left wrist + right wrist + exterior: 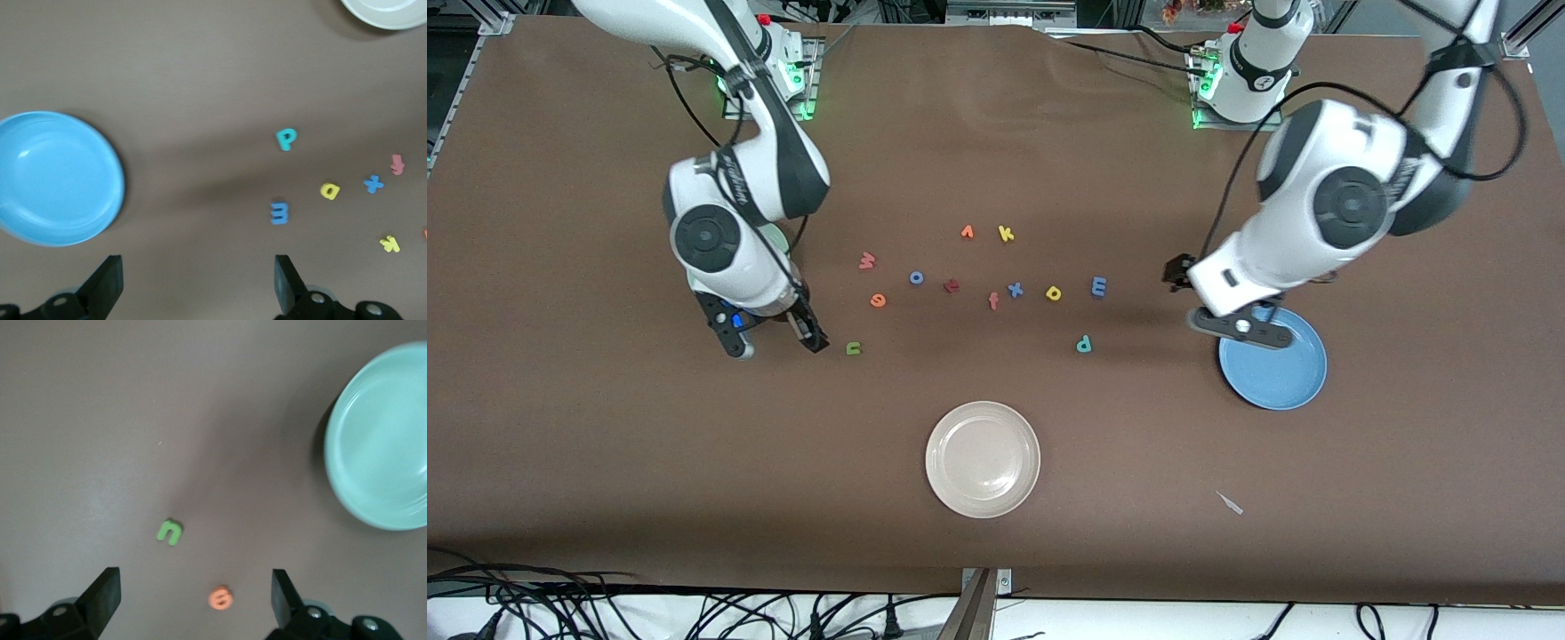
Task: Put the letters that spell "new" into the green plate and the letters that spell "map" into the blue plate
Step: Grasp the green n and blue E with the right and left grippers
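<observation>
Both claws gape wide, empty: right claw beside the n, ready to pick; left claw moves high above the table near the blue plate.

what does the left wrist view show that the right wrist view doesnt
Only the left wrist view: the blue plate, teal p, blue m, yellow a, beige plate, and the left gripper, jaws open. Only the right wrist view: the green plate, green n, orange e, and the right gripper, jaws open. Both: the brown table.
</observation>
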You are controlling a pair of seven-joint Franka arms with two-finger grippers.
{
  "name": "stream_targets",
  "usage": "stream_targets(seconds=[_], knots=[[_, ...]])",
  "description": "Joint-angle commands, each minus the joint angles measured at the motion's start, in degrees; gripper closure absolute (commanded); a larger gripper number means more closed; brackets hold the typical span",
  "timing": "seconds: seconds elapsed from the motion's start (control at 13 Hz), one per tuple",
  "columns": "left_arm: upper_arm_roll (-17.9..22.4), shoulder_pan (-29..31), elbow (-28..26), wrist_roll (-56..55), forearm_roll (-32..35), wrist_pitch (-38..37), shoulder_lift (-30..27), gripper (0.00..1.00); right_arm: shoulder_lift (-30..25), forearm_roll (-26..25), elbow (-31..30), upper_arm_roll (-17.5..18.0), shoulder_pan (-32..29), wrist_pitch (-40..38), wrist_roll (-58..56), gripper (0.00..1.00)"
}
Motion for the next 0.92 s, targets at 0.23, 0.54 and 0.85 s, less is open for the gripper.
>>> stream_targets(seconds=[0.23,0.54,0.85], knots=[[0.29,-7.56,-16.69,-8.64,1.26,20.48,-0.63,0.0,8.3,-0.36,-1.09,-0.51,0.72,11.97,3.87,0.0],[0.12,-10.91,-22.09,-16.54,7.13,32.2,4.35,0.0,11.21,-0.1,-1.18,-0.42,1.16,15.59,10.55,0.11],[0.21,-12.93,-21.38,-21.13,12.68,38.8,11.4,0.0,12.27,0.34,-1.18,-0.16,1.69,15.77,11.51,0.31]])
